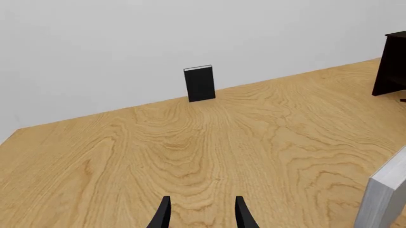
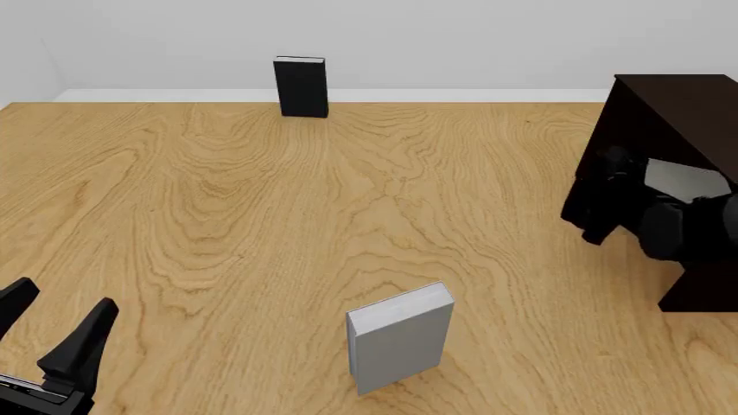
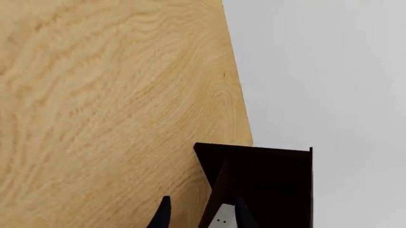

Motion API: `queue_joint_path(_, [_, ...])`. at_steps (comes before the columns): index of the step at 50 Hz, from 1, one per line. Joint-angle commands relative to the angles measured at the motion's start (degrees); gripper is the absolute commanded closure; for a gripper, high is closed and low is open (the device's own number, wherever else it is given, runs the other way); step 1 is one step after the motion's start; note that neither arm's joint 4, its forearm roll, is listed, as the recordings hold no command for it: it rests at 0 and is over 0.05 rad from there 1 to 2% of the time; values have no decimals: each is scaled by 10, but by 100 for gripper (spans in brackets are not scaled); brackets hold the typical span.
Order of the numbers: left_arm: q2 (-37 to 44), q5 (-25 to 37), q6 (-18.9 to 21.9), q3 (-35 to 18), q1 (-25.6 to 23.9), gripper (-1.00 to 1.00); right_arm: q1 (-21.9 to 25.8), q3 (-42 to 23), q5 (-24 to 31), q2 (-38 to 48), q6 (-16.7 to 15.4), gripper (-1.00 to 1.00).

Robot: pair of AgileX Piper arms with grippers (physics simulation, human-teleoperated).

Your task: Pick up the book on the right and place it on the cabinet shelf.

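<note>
Front view shows the right hand (image 2: 611, 186) at the dark cabinet (image 2: 675, 112) on the right side of the bench (image 2: 231, 216), open by the light-grey book (image 2: 683, 180), which is inside the cabinet opening. A second grey book (image 2: 400, 339) stands upright in the near middle, well apart. A black book (image 2: 301, 86) stands at the far edge. The left hand (image 2: 52, 324) hangs open near the left corner, holding nothing.

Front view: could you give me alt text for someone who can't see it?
At the table's right edge, the right gripper is open by a light-grey book inside a dark cabinet. Another grey book stands nearby, and a black book stands far back.
</note>
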Motion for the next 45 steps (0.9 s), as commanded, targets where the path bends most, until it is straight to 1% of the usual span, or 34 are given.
queue_joint_path(1, [0,0,0,0,-1,-100,30,-11,28,-36,16,-100])
queue_joint_path(9, [0,-1,0,0,-1,-100,43,-11,53,-76,32,-100])
queue_joint_path(10, [0,-1,0,0,-1,-100,45,-15,60,-86,45,-100])
queue_joint_path(15, [0,-1,0,0,-3,-100,51,-10,74,-110,57,-100])
queue_joint_path(16, [0,-2,-1,0,-2,-100,55,-13,82,-118,66,-100])
queue_joint_path(21, [0,-3,0,0,-1,-100,60,-11,97,-135,75,-100])
queue_joint_path(22, [0,-3,1,0,-1,-100,61,-13,104,-142,83,-100])
queue_joint_path(26, [0,-3,0,0,-2,-100,66,-14,117,-160,94,-100])
queue_joint_path(27, [0,-3,0,0,-2,-100,69,-15,123,-167,101,-100])
queue_joint_path(30, [0,-4,1,0,-2,-100,71,-12,128,-175,104,-100])
queue_joint_path(33, [0,-4,0,0,-2,-100,74,-15,140,-189,116,-100])
queue_joint_path(38, [0,-4,1,0,-3,-100,77,-10,152,-207,119,-100])
queue_joint_path(45, [0,-5,2,0,-3,-100,83,-10,172,-233,132,-100])
